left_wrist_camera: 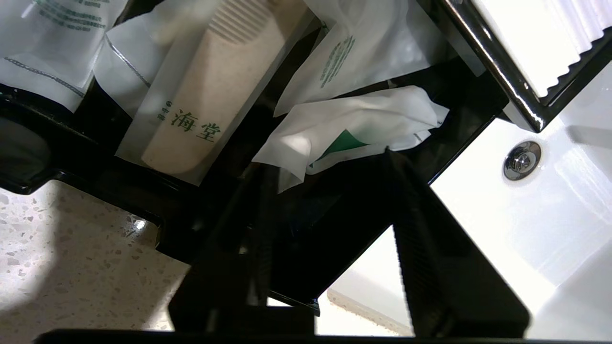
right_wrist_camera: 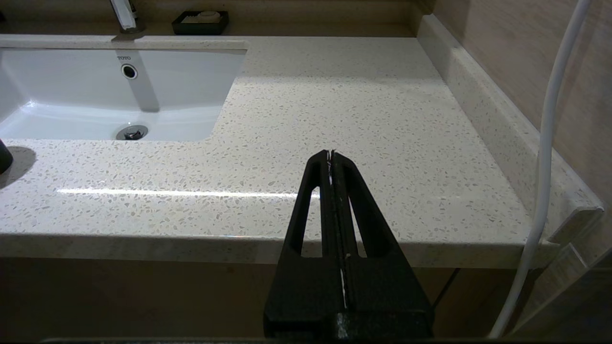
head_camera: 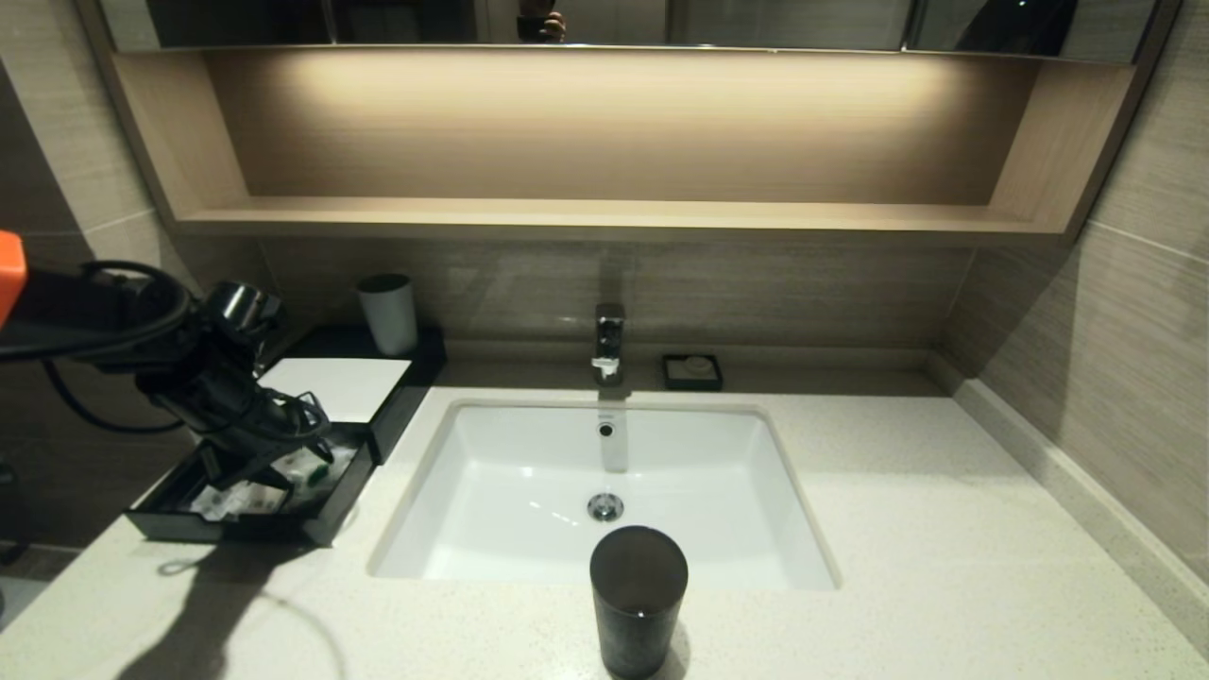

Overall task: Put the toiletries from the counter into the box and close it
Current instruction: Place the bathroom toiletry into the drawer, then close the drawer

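The left pincer (left_wrist_camera: pixel 330 162) hangs over the pulled-out drawer (head_camera: pixel 326 515) of the black box (head_camera: pixel 416 373), at the left end of the speckled surface (head_camera: pixel 945 529). Its fingers (left_wrist_camera: pixel 420 229) stand well apart, and a crumpled white sachet (left_wrist_camera: pixel 354 124) with a green patch lies between their tips; whether the tips press it cannot be told. Beside the sachet, inside the drawer, lies a wrapped beige comb (left_wrist_camera: pixel 215 91) whose sleeve bears the green characters 海堂. Two more clear packets (left_wrist_camera: pixel 363 52) with small green print, too fine to read, lie around it. In the head view the toiletries (head_camera: pixel 283 477) show as pale wrappers inside the drawer, under the arm.

The right pincer (right_wrist_camera: pixel 331 160) is held off the front edge of the surface on the right side, fingers pressed together with nothing between them. The sink (right_wrist_camera: pixel 67 91) carries the word TOTO beside its overflow hole. A white cup (head_camera: pixel 388 313) stands on the box's back end; a dark cup (head_camera: pixel 638 600) stands in front of the sink.
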You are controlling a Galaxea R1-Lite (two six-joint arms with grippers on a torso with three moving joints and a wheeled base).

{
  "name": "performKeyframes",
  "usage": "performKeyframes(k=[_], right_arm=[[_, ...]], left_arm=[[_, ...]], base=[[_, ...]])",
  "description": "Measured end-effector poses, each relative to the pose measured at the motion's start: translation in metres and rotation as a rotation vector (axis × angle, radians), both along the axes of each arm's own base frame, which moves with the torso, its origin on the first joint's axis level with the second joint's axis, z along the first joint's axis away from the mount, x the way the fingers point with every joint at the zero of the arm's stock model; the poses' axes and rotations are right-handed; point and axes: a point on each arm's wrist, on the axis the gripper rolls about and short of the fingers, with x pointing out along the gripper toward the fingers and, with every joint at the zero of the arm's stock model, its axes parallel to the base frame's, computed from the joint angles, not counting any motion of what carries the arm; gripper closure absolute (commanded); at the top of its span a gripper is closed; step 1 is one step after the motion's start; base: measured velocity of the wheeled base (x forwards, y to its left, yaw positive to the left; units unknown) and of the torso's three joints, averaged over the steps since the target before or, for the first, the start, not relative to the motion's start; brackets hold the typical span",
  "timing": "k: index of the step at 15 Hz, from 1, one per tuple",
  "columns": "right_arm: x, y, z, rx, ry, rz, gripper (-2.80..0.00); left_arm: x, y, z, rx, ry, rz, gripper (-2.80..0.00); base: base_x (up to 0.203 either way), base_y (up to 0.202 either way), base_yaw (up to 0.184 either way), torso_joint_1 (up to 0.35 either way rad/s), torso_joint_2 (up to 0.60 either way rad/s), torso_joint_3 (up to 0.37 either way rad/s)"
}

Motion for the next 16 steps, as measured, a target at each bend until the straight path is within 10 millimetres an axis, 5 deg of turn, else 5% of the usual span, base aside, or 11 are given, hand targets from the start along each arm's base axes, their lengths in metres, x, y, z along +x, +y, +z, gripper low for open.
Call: performKeyframes(k=[13,14,16], right_arm=[[0.000,0.000,0.000,0.000,0.000,0.000,0.00],[0.000,0.000,0.000,0.000,0.000,0.000,0.00],[0.000,0.000,0.000,0.000,0.000,0.000,0.00]], left_arm=[[-0.022,-0.001,0.049,0.020,-0.127,0.001,-2.80],[-0.025,-0.003,0.054,0.021,-0.144,-0.002,0.00],[-0.032,-0.005,0.065,0.023,-0.176,-0.007,0.00]], base=[[0.000,0.000,0.000,0.000,0.00,0.000],[0.000,0.000,0.000,0.000,0.00,0.000],[0.000,0.000,0.000,0.000,0.00,0.000]])
